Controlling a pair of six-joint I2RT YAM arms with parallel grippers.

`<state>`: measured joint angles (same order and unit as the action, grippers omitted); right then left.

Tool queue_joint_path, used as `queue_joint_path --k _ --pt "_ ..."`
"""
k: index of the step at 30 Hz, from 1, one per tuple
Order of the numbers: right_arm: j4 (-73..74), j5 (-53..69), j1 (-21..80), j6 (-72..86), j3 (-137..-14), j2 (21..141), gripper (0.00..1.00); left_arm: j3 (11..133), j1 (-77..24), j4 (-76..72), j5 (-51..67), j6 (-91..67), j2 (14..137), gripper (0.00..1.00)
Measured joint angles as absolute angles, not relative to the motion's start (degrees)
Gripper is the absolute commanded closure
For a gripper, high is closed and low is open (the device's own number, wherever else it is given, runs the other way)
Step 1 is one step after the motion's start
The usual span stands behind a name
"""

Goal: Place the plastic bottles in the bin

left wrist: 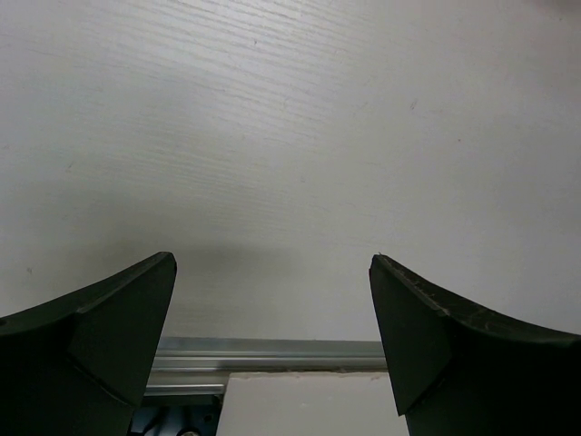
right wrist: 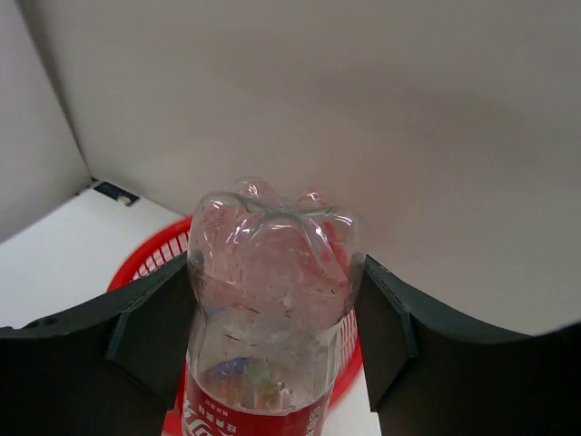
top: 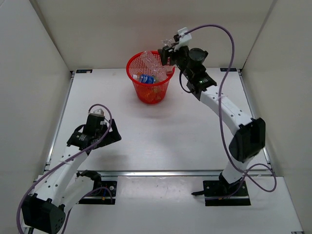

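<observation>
Clear red-labelled plastic bottle [right wrist: 265, 259] sits clamped in your right gripper [right wrist: 274, 283] over the round red mesh bin [top: 152, 92]. Your left gripper [left wrist: 272, 263] gapes empty.

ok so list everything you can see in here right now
bin: one, red mesh, far middle of the table
bottle with red label: one, clear, held above the bin
bottle with blue label: one, clear, lying inside the bin
anything else in the bin: cannot tell
table: one, white
metal rail: one, silver, along the table's near edge
walls: white, on three sides
left gripper: black, open, empty, low over the near part of the table
right gripper: black, shut on the bottle with red label
</observation>
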<state>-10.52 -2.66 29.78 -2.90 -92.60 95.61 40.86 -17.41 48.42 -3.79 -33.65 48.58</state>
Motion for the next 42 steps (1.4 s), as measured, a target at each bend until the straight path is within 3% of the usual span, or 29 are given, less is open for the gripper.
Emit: queue_joint_path --k 5,9,10,11,12,17,25,29,34,42 --pt "-21.08 12.08 27.92 -7.25 -99.61 109.80 0.54 40.88 -17.23 47.42 -3.46 -33.67 51.00 0.01" --pt "-20.27 19.42 27.62 -9.61 -102.02 118.74 0.42 40.88 -16.93 47.11 -3.33 -33.65 51.88 0.01" --pt "-19.44 20.62 27.73 -10.33 -102.00 119.66 0.34 40.91 -16.67 47.00 -3.31 -33.61 51.99 0.01" --pt "-18.87 21.47 27.79 -10.85 -101.95 120.18 0.12 40.97 -16.45 46.89 -3.31 -33.50 52.16 0.02" --pt "-18.37 22.02 27.94 -11.31 -101.91 120.46 0.01 41.06 -16.19 46.68 -3.33 -33.43 52.36 0.01" --pt "-15.11 18.63 30.11 -15.55 -104.90 120.01 0.01 42.78 -15.79 46.11 -3.36 -33.06 53.34 0.01" --pt "1.34 0.67 33.36 -13.89 -105.14 108.77 0.01 50.02 -15.33 45.43 -4.08 -31.07 57.25 0.02" --pt "11.22 -5.08 30.65 -7.60 -95.92 94.39 0.01 53.17 -15.31 45.41 -4.93 -30.06 59.16 0.02" --pt "22.98 -7.01 18.35 3.95 -81.32 77.76 0.01 56.80 -15.33 45.39 -7.51 -28.93 61.82 0.02" --pt "44.88 -7.81 4.21 10.26 -61.73 72.60 0.01 58.59 -15.40 44.42 -14.44 -28.29 64.82 0.01"
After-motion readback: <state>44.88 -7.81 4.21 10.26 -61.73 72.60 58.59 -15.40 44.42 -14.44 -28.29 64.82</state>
